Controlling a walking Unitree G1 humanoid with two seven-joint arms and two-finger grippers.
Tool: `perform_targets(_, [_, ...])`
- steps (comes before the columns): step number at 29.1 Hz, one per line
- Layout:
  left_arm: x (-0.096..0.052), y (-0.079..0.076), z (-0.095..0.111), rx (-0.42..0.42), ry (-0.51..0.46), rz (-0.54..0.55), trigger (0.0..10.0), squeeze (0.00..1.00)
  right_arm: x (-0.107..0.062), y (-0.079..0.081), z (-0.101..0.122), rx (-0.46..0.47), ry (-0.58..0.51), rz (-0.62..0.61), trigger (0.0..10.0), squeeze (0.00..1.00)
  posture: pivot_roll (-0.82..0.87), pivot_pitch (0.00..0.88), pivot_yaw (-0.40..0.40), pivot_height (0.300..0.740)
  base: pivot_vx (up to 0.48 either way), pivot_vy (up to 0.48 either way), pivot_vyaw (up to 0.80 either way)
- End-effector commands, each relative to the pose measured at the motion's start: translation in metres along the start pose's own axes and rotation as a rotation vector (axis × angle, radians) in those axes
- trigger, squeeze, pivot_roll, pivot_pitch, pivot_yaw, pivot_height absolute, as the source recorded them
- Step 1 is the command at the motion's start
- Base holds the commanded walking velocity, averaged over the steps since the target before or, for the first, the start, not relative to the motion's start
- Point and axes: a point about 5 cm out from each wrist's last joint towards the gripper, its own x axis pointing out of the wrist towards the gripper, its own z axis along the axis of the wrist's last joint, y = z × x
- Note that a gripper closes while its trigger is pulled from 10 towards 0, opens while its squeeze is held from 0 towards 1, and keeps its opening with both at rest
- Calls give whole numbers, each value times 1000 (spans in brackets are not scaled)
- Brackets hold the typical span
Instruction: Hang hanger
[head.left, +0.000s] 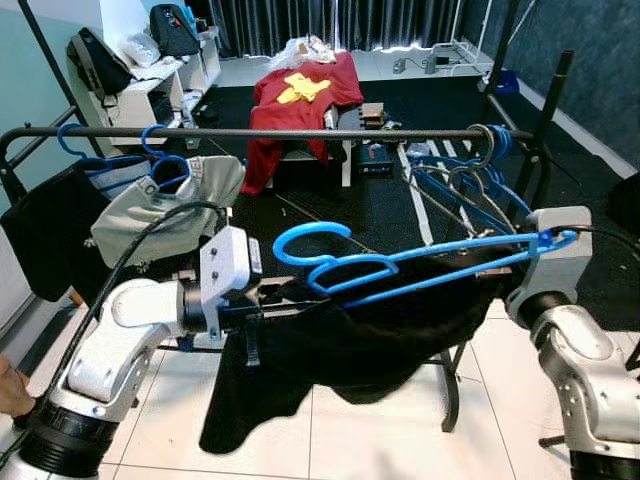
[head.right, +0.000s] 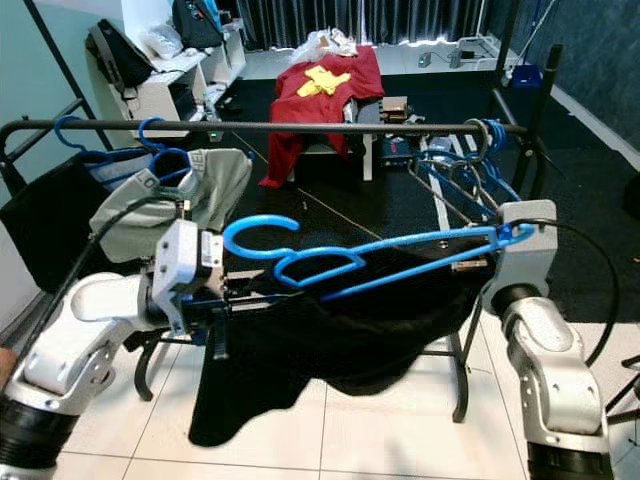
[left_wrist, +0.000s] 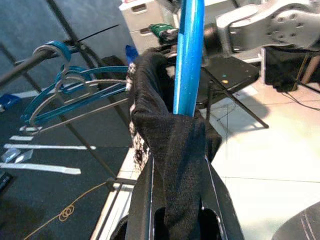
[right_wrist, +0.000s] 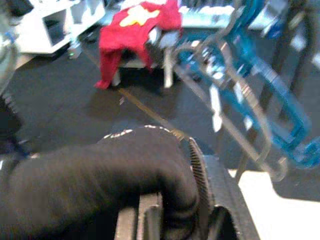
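Left claw holds blue hanger (head.left: 420, 262) — black garment (head.left: 370, 340) draped

We count one black rail (head.left: 300, 132) running across the upper half of the frame. Two blue hooks (head.left: 72, 140) hang at its left end, carrying one black garment (head.left: 45, 235) and one grey garment (head.left: 165, 215). At the right end sits a bunch of empty hangers (head.left: 470, 185), blue and metal, too tangled to number. One blue hanger (head.left: 400, 265) with one black garment (head.left: 380, 335) spans the centre, between two grippers. One red shirt (head.left: 295, 100) lies at upper centre.
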Motion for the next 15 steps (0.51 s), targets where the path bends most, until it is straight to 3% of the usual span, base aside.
perform_targets(1, [-9, 14, 0, 42, 29, 82, 10000, 0, -5, 3, -7, 108, 12, 52, 10000, 1000, -120, 0, 30, 740, 0, 0, 0])
perform_targets(4, [-12, 15, -5, 61, 82, 70, 10000, 0, -7, -8, -11, 143, 13, 14, 10000, 1000, -117, 0, 28, 740, 0, 0, 0])
perform_targets(5, [-15, 15, -10, 88, 144, 47, 10000, 0, -11, -24, -19, 101, 48, -61, 10000, 1000, -115, 0, 27, 740, 0, 0, 0])
perform_targets(6, [-15, 15, -10, 88, 144, 47, 10000, 0, -11, -24, -19, 101, 48, -61, 10000, 1000, -115, 0, 27, 740, 0, 0, 0])
perform_targets(7, [-19, 16, -16, 108, 211, 22, 10000, 0, -20, -53, -37, 48, 134, -199, 10000, 1000, -110, 0, 26, 740, 0, 0, 0])
perform_targets(8, [-22, 17, -20, 119, 252, 7, 10000, 0, -28, -72, -49, 5, 197, -290, 10000, 1000, -110, 0, 26, 740, 0, 0, 0])
perform_targets(10, [-25, 18, -23, 124, 279, -3, 10000, 0, -36, -86, -58, -21, 248, -363, 10000, 1000, -110, 0, 26, 740, 0, 0, 0])
perform_targets(11, [-28, 18, -30, 151, 352, -31, 10000, 0, -48, -104, -61, -39, 278, -461, 10000, 1000, -116, 0, 33, 740, 0, 0, 0])
perform_targets(12, [-28, 18, -30, 151, 352, -31, 10000, 0, -48, -104, -61, -39, 278, -461, 10000, 1000, -116, 0, 33, 740, 0, 0, 0])
perform_targets(13, [-32, 19, -35, 171, 407, -53, 10000, 0, -57, -117, -64, -53, 299, -534, 10000, 1000, -116, 0, 33, 740, 0, 0, 0])
perform_targets(15, [-32, 19, -35, 171, 407, -53, 10000, 0, -57, -117, -64, -53, 299, -534, 10000, 1000, -116, 0, 33, 740, 0, 0, 0])
